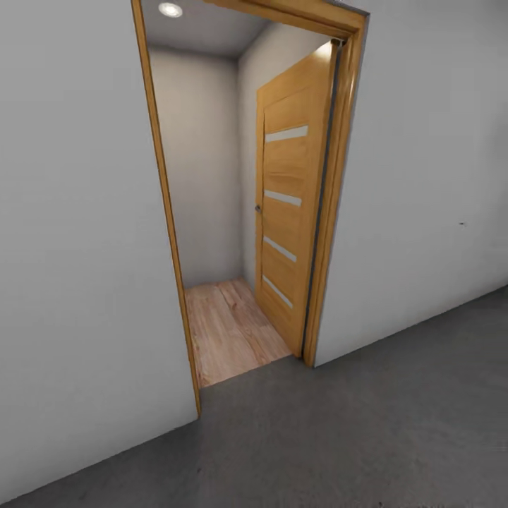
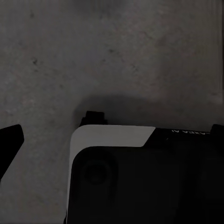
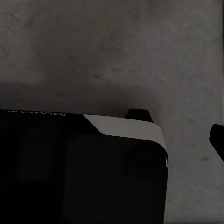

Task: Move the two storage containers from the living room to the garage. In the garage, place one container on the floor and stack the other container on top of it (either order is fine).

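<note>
The head view looks at an open doorway [image 1: 233, 212] with a wooden frame set in a plain grey-white wall [image 1: 77, 247]. A wooden panel door [image 1: 293, 197] with four pale glass strips stands swung inward on the right side of the opening. Beyond the threshold lies a light wood-plank floor [image 1: 229, 324] and a small beige-walled space lit by a ceiling lamp [image 1: 170, 9]. On the near side spreads the dark grey concrete floor [image 1: 339, 437] of the garage. Each wrist view shows that mottled concrete under the robot's dark body [image 2: 140, 177]. The left and right grippers are both open. The two storage containers appear nowhere here
</note>
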Available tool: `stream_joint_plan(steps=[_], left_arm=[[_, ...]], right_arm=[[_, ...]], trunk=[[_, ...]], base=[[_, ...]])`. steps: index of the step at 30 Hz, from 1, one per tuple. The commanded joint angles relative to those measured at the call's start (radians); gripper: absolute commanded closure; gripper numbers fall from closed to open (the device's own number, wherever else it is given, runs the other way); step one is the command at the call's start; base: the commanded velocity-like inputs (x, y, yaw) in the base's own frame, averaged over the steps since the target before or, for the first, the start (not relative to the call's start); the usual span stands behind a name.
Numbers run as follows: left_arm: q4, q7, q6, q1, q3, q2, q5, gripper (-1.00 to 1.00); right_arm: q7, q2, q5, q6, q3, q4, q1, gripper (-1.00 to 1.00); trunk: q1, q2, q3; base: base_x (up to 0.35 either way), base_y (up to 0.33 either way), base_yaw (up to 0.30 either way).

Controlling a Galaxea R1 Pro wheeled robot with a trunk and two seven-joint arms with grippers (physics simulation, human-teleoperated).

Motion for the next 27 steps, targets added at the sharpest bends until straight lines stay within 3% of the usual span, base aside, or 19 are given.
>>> stream_joint_plan(steps=[1, 27], left_arm=[[0.0, -0.003, -0.001, 0.0, -0.003, 0.001, 0.01, -1.0], [0.0, -0.003, 0.003, 0.0, -0.003, -0.003, 0.01, -1.0]], right_arm=[[-0.001, 0.001, -0.01, -0.005, 0.008, 0.003, -0.001, -1.0], [-0.001, 0.001, -0.01, -0.005, 0.007, 0.003, -0.001, -1.0]], trunk=[[0.0, -0.001, -0.001], [0.0, -0.001, -0.001]], base=[[0.0, 0.0, -0.246], [0.002, 0.0, -0.242]])
